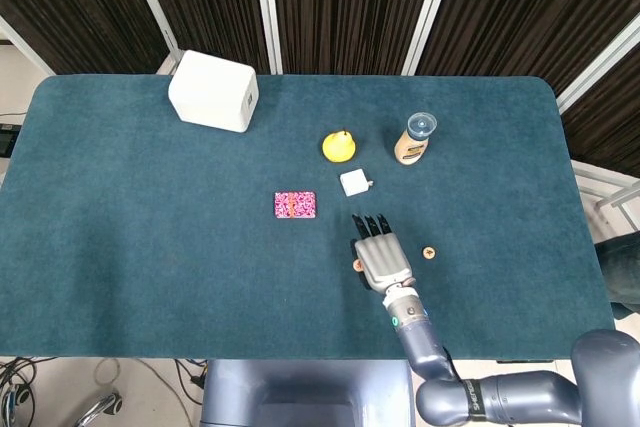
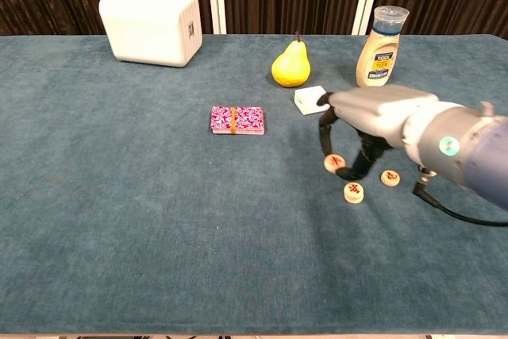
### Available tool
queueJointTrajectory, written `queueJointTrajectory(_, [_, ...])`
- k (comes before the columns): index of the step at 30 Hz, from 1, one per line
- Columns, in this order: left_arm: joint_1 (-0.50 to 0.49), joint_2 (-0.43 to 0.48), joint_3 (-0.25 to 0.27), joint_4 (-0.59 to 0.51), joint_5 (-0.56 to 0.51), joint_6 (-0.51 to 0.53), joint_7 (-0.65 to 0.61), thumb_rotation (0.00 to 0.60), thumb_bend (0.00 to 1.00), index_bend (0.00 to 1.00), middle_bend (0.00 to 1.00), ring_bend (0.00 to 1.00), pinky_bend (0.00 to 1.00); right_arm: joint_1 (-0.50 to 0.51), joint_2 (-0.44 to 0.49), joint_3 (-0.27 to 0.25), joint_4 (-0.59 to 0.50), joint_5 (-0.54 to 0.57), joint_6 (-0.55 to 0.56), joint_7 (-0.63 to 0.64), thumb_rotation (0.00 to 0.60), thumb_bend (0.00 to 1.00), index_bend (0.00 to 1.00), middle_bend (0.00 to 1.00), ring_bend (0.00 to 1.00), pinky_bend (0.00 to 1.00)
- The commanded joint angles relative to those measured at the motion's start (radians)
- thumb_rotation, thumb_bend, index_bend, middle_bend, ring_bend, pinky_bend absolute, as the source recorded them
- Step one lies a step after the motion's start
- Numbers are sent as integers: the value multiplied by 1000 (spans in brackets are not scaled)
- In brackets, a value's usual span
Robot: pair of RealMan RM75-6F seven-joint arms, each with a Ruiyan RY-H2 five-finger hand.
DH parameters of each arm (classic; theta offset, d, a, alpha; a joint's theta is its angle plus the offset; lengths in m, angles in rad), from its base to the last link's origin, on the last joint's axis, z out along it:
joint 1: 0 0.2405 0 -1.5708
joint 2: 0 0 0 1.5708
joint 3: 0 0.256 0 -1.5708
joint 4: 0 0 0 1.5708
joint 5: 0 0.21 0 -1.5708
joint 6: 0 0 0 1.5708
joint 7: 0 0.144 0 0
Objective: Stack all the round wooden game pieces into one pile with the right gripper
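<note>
Head view: the right hand point(image 1: 381, 259) hangs palm-down near the table's point(image 1: 130, 217) middle; one round piece point(image 1: 428, 252) lies just right of it — its grip cannot be told here.

Chest view: the right hand point(image 2: 359, 136) pinches a held piece point(image 2: 335, 163) between its fingertips — above other pieces point(image 2: 354, 192) lying on the cloth, right of the patterned card pack point(image 2: 236, 119).

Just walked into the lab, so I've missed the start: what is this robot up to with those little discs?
The right hand is carrying one round wooden piece, pinched just above the table. More pieces lie flat on the cloth close by, two already stacked nearer the camera and one to their right. The pear, bottle, white box and patterned pack sit untouched. The left hand is out of view.
</note>
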Motion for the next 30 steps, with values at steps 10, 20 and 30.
queueJointTrajectory(10, [-2, -4, 1, -1, 0, 1, 11, 600, 94, 0, 0, 0, 50, -30, 19, -37, 20, -22, -11, 39, 600, 400, 520, 0, 0, 0])
queueJointTrajectory(20, [-1, -4, 0, -1, -2, 2, 12, 600, 94, 0, 0, 0, 50, -40, 20, -44, 35, -23, -22, 57, 600, 401, 520, 0, 0, 0])
queueJointTrajectory(30, [-2, -4, 0, -1, -3, 1, 14, 600, 95, 0, 0, 0, 50, -45, 2, -55, 45, -29, -33, 63, 600, 400, 520, 0, 0, 0])
